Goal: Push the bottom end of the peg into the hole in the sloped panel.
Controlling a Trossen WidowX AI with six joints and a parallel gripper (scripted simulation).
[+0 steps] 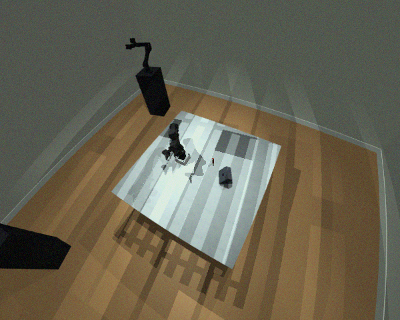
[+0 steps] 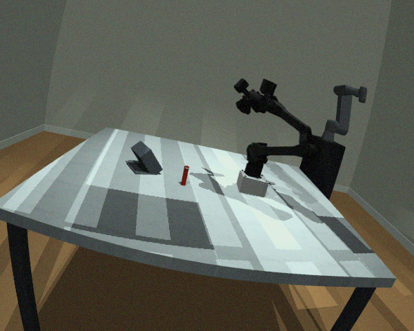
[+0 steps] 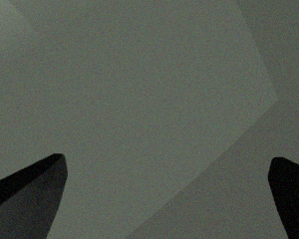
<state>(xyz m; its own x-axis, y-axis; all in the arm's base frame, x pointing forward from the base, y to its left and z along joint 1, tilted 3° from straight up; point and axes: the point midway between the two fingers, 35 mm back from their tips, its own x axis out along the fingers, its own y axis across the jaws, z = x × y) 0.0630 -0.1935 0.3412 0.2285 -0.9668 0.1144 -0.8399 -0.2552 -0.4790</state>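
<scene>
Left of the peg in the exterior view, the panel [image 1: 227,175] [image 2: 148,157] leans on the bench [image 1: 193,207] [image 2: 235,256]; its hole [image 1: 223,175] is a small dark spot from above, its outline too small to make out. The final push should follow the hole's slanted axis, so the peg will need tilting to match once lifted, and a grip on its upper part would keep the bottom end free. The peg [image 1: 213,161] [image 2: 184,175], red and slim, stands upright on the bench, near the panel and apart from it. Whether it has flat sides I cannot tell; if it has, their turn must be matched to the hole before pushing. The step in hand is the reach: come down over the peg, centred, and close evenly, since a brush from one finger could topple it. Nothing visible stands between peg and panel, though the panel's raised edge may crowd the wrist during insertion. Right of the peg, the jaws [image 1: 173,155] [image 2: 241,95] stand wide and hold nothing, raised high on the arm [image 1: 173,132] [image 2: 287,116], above its pale base [image 2: 253,185]. Farthest right of the peg, a black stand [image 1: 153,91] [image 2: 323,160] is beyond the bench, seemingly out of the way.
</scene>
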